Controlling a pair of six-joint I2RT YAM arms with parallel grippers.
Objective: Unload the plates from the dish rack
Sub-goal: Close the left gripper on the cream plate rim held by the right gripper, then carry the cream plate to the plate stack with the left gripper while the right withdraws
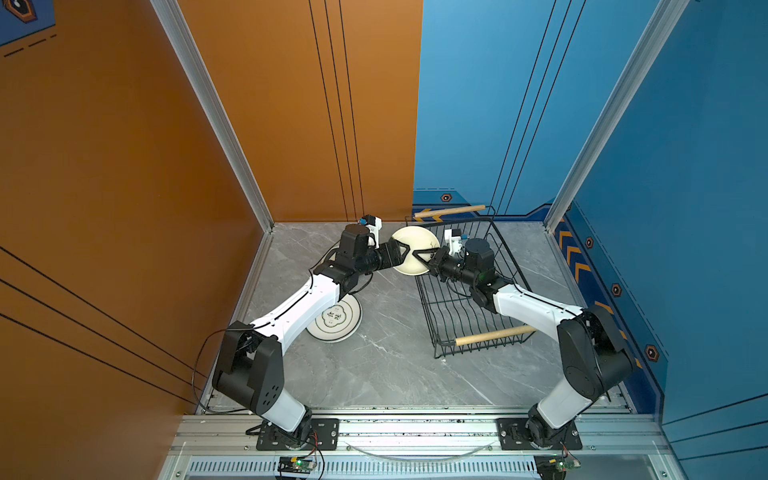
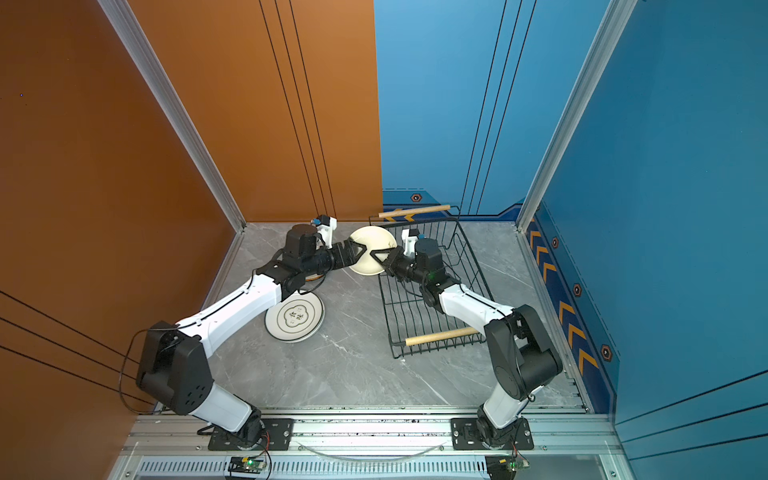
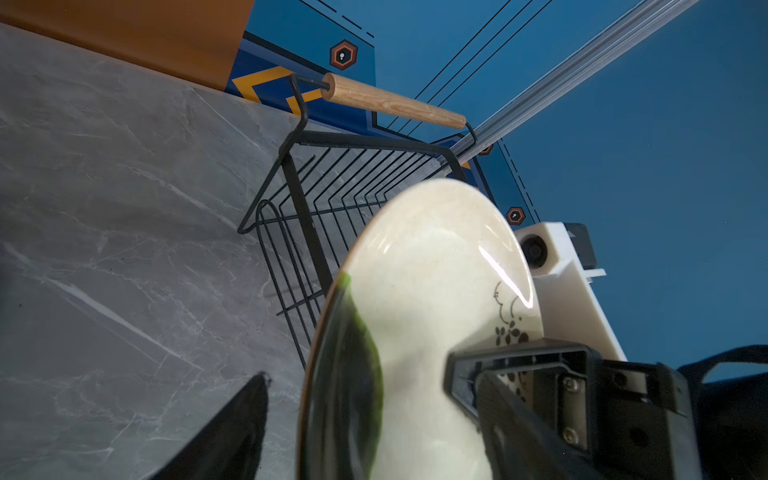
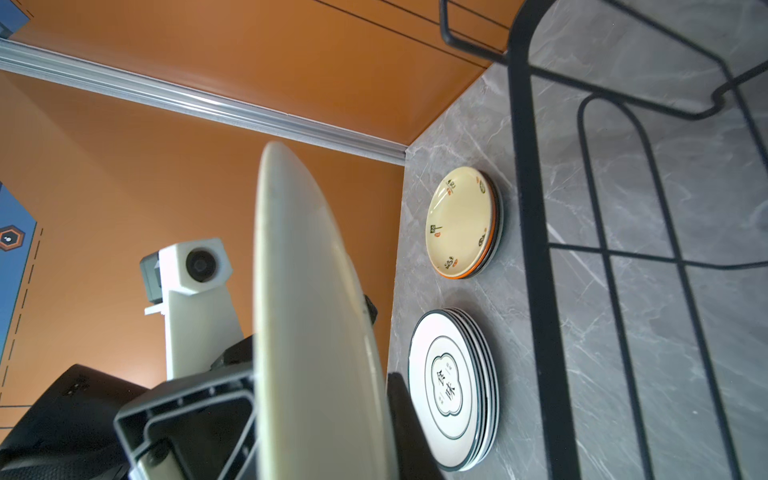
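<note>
We have the cream plate (image 1: 411, 237) in the air at about 12 o'clock from the table's (image 1: 386, 365) middle. It hangs over the 9 o'clock rim of the dish rack (image 1: 457, 320), near the rack's far end. The right gripper (image 1: 426, 257) is clamped on the plate's 3 o'clock edge. The left gripper (image 1: 406, 252) straddles the 9 o'clock edge with its jaws apart, and in the left wrist view a gap shows between one jaw and the rim, so it carries nothing yet.

The risk, as we judge it, lies in the handover. If the right gripper lets go before the left one bears on the glazed rim, the plate drops onto the rack wire or the table. If both clamp and the arms pull unevenly, it can twist, slip or chip.

Being round, the plate has no long axis. Its flat lies along the 9-to-3 line between the grippers, and the printed face tilts up and toward 6 o'clock.

The stack of white dark-rimmed plates (image 1: 334, 322) sits at 9 o'clock, with a smaller cream-topped stack (image 4: 459, 222) just beyond it.
</note>
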